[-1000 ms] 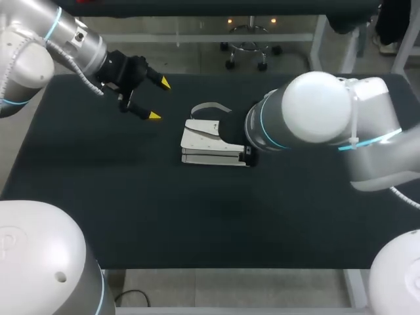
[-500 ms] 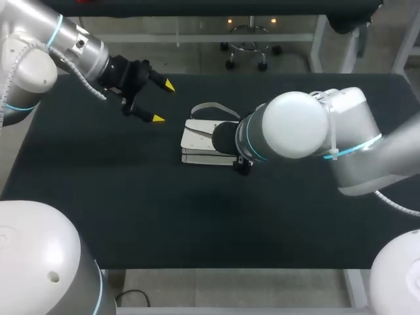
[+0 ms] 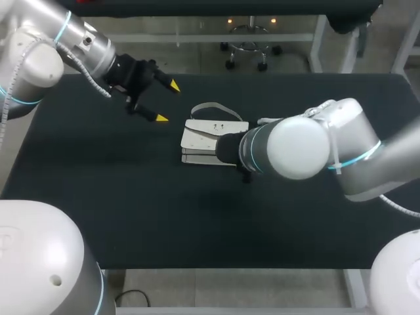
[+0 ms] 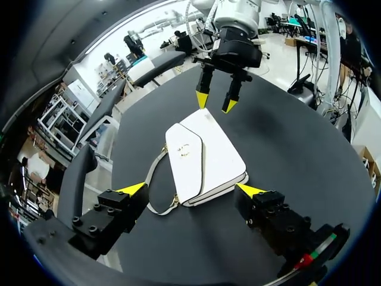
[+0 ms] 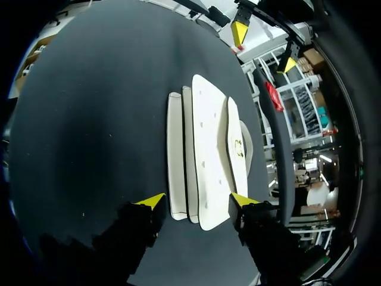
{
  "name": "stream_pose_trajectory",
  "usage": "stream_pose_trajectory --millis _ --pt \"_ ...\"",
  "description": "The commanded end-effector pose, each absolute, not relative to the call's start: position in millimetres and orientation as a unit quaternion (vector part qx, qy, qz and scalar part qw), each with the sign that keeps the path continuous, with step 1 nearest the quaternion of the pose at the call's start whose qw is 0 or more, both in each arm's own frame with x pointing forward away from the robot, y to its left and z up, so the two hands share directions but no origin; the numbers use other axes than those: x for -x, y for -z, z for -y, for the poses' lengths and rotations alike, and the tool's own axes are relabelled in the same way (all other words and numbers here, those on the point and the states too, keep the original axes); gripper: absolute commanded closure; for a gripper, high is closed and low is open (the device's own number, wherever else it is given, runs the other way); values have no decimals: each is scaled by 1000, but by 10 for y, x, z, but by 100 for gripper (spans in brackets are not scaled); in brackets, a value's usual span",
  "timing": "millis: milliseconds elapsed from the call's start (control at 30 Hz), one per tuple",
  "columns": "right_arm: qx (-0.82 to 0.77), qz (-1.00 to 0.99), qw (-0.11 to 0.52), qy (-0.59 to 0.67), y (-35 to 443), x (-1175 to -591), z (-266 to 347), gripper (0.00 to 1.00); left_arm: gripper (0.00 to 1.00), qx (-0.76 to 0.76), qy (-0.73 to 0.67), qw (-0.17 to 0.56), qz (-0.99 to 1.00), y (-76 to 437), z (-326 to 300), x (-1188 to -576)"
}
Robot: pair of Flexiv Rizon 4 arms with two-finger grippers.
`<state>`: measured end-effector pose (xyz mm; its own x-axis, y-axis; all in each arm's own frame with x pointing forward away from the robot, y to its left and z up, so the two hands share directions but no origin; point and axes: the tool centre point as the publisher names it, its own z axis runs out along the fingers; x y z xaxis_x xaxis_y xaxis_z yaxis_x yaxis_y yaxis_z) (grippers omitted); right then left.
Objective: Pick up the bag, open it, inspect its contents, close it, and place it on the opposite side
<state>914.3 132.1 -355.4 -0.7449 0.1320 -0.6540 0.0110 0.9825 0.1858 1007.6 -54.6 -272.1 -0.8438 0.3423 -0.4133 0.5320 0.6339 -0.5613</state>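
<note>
A white bag (image 3: 205,140) lies flat near the middle of the black table (image 3: 98,190), its grey strap (image 3: 210,106) looped behind it. In the head view my right arm's bulk hides its gripper at the bag's right end. In the right wrist view the right gripper (image 5: 198,201) is open, its yellow tips straddling the near end of the bag (image 5: 205,149) with a small gap on one side. My left gripper (image 3: 165,102) hangs wide open to the left of the bag, clear of it. In its own view the left gripper (image 4: 191,190) frames the bag (image 4: 205,158), with the right gripper (image 4: 215,102) at the bag's far end.
The table's black cloth is bare around the bag, with free room at the front and on both sides. My right arm's elbow (image 3: 298,147) looms over the table just right of the bag. My left gripper (image 5: 264,47) shows beyond the bag in the right wrist view.
My right arm has swung left and down to the bag's right end, and its fingers have drawn closer together. The left gripper has drifted slightly right, still wide open.
</note>
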Motion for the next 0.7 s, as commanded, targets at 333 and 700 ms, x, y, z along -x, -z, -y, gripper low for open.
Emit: stream_pose_trajectory --millis 333,700 --pt "-35 -932 353 -75 3697 -9277 -1317 64 0 -249 344 125 -897 2765 635 -10148" --pt "-35 -933 352 -71 3714 -9311 -1297 80 0 -253 339 121 -898 2773 668 -10146"
